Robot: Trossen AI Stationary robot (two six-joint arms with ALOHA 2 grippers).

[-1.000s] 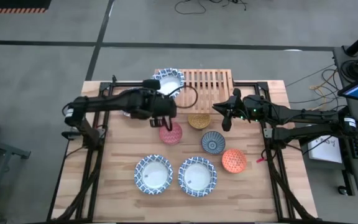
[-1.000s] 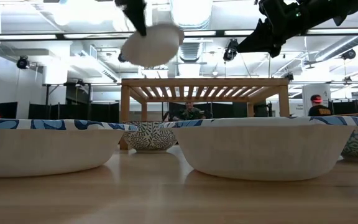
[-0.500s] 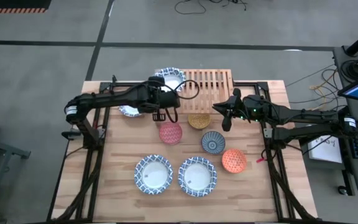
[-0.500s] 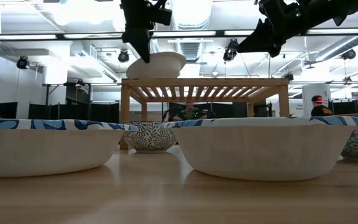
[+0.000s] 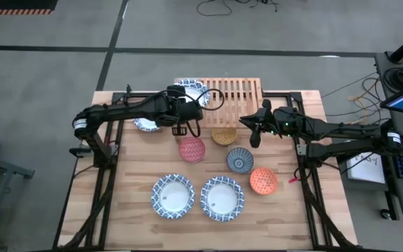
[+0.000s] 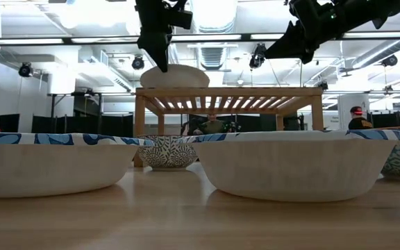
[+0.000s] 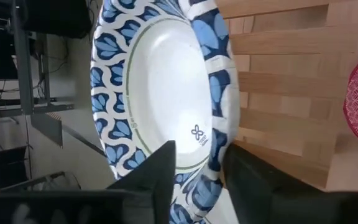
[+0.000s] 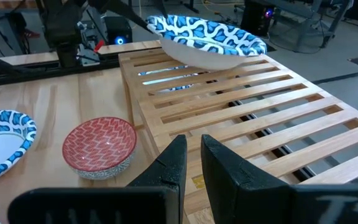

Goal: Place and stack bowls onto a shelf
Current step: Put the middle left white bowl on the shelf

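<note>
My left gripper is opening on a blue-and-white bowl that sits on the left end of the slatted wooden shelf. In the low view the bowl rests level on the shelf top. My right gripper hovers shut and empty above the table by the shelf's near right corner. On the table lie the pink-red bowl, the mustard bowl, the dark blue-grey bowl and the orange bowl. My left gripper is letting go of the bowl's near rim, one finger inside the bowl and the other outside. The fingers come from above, slanting from the table's near-left side. The bowl's base rests on the shelf's slats.
Two blue-and-white bowls lie side by side near the table's front. A third lies under my left arm. The shelf's middle and right slats are bare. A person shows beyond the table, under the shelf.
My left gripper has gone down and toward the far edge with the blue-and-white bowl. The bowl hung tilted above the shelf's left end; it now rests level on the shelf top. My right gripper has kept still.
</note>
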